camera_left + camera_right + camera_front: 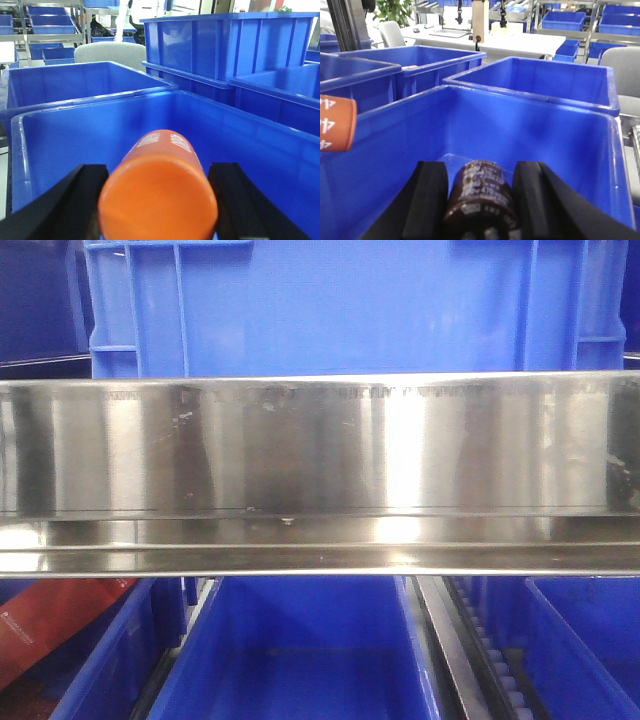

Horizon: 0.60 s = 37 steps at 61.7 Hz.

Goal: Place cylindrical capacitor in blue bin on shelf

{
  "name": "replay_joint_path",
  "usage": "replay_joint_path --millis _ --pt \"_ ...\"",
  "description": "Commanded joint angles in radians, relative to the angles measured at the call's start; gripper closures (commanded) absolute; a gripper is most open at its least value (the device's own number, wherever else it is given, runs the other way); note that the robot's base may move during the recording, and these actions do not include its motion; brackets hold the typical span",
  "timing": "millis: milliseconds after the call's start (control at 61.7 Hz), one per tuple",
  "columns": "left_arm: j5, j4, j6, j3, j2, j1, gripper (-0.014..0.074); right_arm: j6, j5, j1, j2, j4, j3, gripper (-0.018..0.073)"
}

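Both caps gripped over bin (pixel 280 165).

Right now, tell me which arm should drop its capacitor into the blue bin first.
Either, slightly the left. The left tool holds the orange capacitor over the blue bin; the right tool holds the dark capacitor over it too, nearer the rim.

shelf (pixel 320 455): shiny brushed steel; blue bin (pixel 280 150): glossy plastic; orange capacitor (pixel 159 192): smooth
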Motion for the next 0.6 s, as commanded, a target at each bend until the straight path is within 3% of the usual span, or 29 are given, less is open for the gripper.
replay_joint_path --millis 0,65,130,195,292,454,519,584 --pt "-0.041 -0.004 0.001 -0.010 -0.006 -0.005 0.0459 -0.005 -0.024 0.002 -0.005 0.008 -0.012 0.0300" --pt "-0.032 -0.004 0.001 -0.010 -0.006 -0.005 0.0321 -0.005 -0.032 0.002 -0.005 0.008 -0.012 0.0155" --pt "-0.032 -0.004 0.001 -0.010 -0.006 -0.005 0.0203 -0.005 -0.032 0.002 -0.005 0.008 -0.012 0.0082" --pt "-0.034 -0.009 0.001 -0.010 -0.006 -0.005 0.0109 -0.005 -0.032 0.002 -0.005 0.008 -0.012 0.0059" --pt "-0.034 -0.009 0.001 -0.010 -0.007 -0.005 0.0036 -0.005 -0.033 0.002 -0.005 0.008 -0.012 0.0063" --pt "-0.023 -0.009 0.001 -0.014 -0.035 -0.005 0.0088 -0.005 -0.024 0.002 -0.042 0.008 -0.012 0.0075" --pt "-0.010 -0.009 0.001 -0.019 -0.062 -0.005 0.0207 -0.005 -0.024 0.002 -0.063 0.008 -0.012 0.0141" --pt "0.017 -0.009 0.001 -0.019 -0.091 -0.005 0.0353 -0.005 -0.008 0.002 -0.091 0.008 -0.012 0.0278"
